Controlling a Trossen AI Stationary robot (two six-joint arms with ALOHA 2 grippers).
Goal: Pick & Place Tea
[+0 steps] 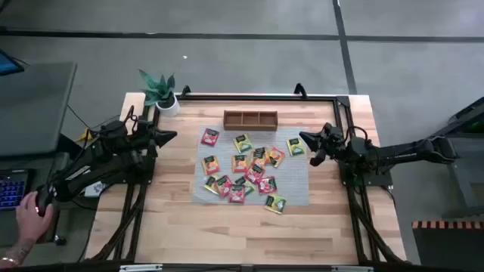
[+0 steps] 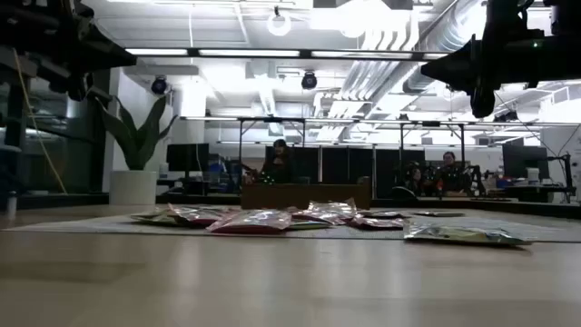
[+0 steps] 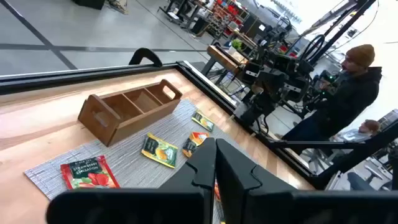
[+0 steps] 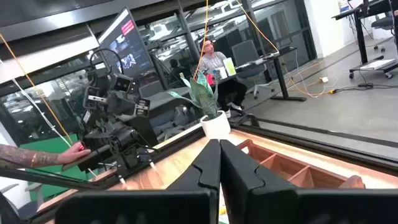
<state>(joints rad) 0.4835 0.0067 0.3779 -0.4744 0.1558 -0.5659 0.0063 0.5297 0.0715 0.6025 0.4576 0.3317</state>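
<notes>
Step in hand, as you should read it: pre-grasp, nothing picked yet. At 9 o'clock of the worktop (image 1: 189,227) your left gripper (image 1: 171,136) hangs raised and clenched, carrying nothing; a person's hand (image 1: 32,211) rests on that arm's outer end.

The tea (image 1: 243,172), flat glossy foil squares in red, pink, orange, yellow and green, lies scattered at centre on the grey woven mat (image 1: 299,193), some overlapping. The brown wooden tray (image 1: 250,119), three compartments, sits at 12 o'clock, apparently empty, though the divisions are small in the high view.

At 3 o'clock your right gripper (image 1: 305,138) is also clenched and empty.

Next move calls for spread jaws and a low pinch on an isolated sachet's edge; the thin foil may slide on the weave.
</notes>
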